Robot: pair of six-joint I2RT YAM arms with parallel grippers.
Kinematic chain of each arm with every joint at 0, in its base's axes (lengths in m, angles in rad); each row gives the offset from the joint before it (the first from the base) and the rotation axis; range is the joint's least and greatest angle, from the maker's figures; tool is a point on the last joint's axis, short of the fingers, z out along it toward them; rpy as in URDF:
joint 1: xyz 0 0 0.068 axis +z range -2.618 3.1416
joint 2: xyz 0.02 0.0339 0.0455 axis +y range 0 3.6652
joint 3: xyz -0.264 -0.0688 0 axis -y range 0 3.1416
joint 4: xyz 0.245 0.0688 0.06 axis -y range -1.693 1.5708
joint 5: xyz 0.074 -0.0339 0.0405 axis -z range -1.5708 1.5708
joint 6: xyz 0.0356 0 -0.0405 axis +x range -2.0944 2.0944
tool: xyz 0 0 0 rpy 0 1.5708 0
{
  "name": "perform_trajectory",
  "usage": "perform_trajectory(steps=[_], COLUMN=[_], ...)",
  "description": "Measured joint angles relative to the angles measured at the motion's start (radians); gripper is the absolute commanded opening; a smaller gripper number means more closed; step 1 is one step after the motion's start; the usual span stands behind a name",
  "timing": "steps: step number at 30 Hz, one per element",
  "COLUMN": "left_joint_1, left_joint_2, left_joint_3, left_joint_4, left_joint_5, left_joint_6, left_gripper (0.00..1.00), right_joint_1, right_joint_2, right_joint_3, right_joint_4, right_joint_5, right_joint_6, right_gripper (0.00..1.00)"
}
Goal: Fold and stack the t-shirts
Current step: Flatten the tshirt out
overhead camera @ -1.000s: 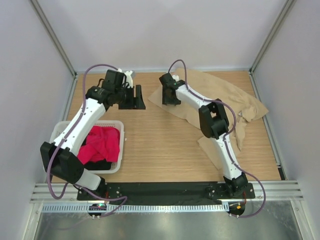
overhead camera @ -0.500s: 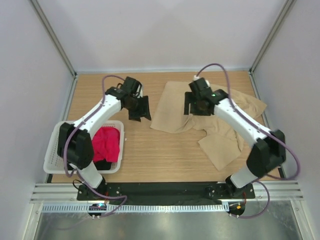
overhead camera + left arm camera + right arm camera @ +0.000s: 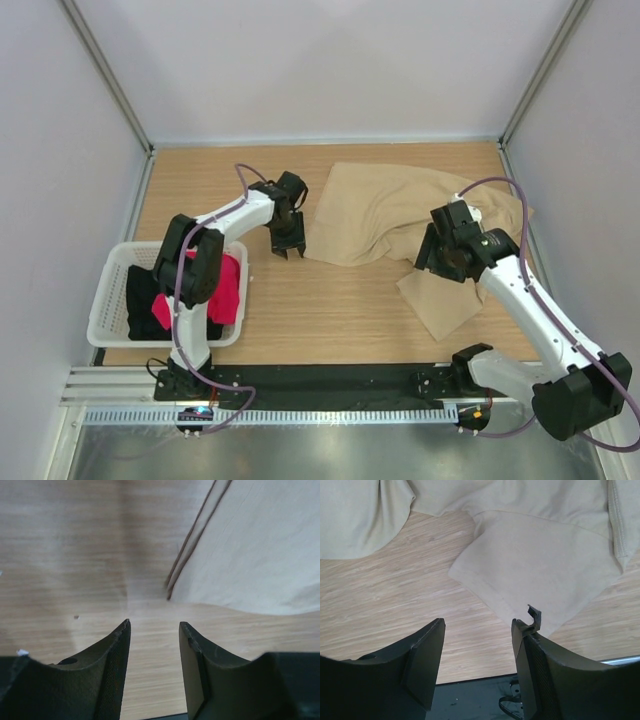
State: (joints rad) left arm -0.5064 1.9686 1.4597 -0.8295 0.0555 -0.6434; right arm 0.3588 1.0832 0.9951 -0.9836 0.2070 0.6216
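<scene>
The tan t-shirt (image 3: 390, 205) lies rumpled over the right half of the table, one flap (image 3: 445, 300) reaching toward the near edge. My left gripper (image 3: 289, 248) is open and empty, low over bare wood just left of the shirt's left edge. In the left wrist view my gripper (image 3: 154, 630) faces the shirt's hem (image 3: 260, 545). My right gripper (image 3: 432, 258) is open and empty, raised above the shirt's near part. In the right wrist view my gripper (image 3: 480, 630) sits over wood beside the tan flap (image 3: 540, 565). The red-pink t-shirt (image 3: 228, 285) and the black t-shirt (image 3: 140, 295) lie in the basket.
The white slotted basket (image 3: 110, 265) stands at the near left, the left arm passing above its right end. Grey walls with metal posts close the back and both sides. A black rail (image 3: 330, 380) runs along the table's near edge.
Both grippers have moved toward the near side. The left came right to the shirt's left edge. The right left the shirt's far-left corner and swung right. The shirt's left part shifted nearer.
</scene>
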Motion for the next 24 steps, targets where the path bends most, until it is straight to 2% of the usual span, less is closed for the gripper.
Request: perform_trajectory(steps=[8,16,24], left_joint_1=[0.012,0.018,0.023], left_joint_2=[0.096,0.114,0.118], left_joint_3=[0.059,0.08,0.08], left_joint_4=[0.056,0.055,0.053], left_joint_5=[0.02,0.026,0.05], left_joint_6=[-0.035,-0.045,-0.08], left_gripper=[0.49,0.4,0.4], right_joint_1=[-0.014,-0.029,-0.036], right_joint_2=[0.003,0.031,0.045], right_joint_3=[0.003,0.013,0.028], right_joint_4=[-0.022,-0.02,-0.031], right_joint_5=[-0.001,-0.008,-0.008], right_joint_6=[0.02,0.019,0.017], right_gripper=[0.62,0.61,0.61])
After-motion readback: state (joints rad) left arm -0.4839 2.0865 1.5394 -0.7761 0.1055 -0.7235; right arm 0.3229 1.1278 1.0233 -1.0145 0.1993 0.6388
